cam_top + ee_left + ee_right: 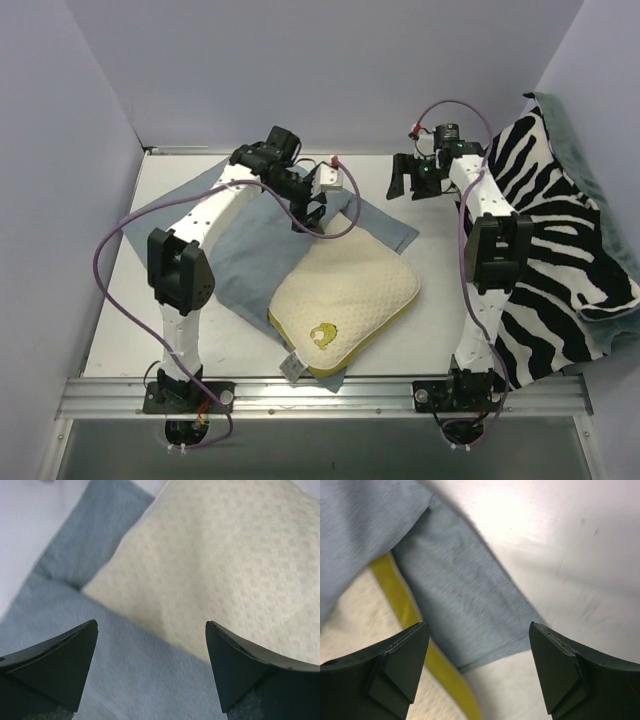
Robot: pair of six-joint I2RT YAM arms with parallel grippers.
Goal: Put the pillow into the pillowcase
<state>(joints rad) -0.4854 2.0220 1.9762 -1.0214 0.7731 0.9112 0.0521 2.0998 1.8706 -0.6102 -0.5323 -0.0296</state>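
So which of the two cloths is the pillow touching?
The plain blue-grey pillowcase in the middle: the pillow overlaps it. The zebra-striped cloth lies well apart, draped at the right edge.

Cream-white pillow of knit cloth, matt, dimpled all over in a fine waffle pattern, edged with a smoother yellow band. Under it lies the pillowcase, thin blue-grey woven cloth, limp and matt (a faint thread grain shows up close). A zebra-striped cloth looks soft and matt, with a green backing. The table is smooth and white, lightly scuffed, with a dull sheen. The left gripper has fingers of matt black plastic. A pale metal rail lines the near edge.
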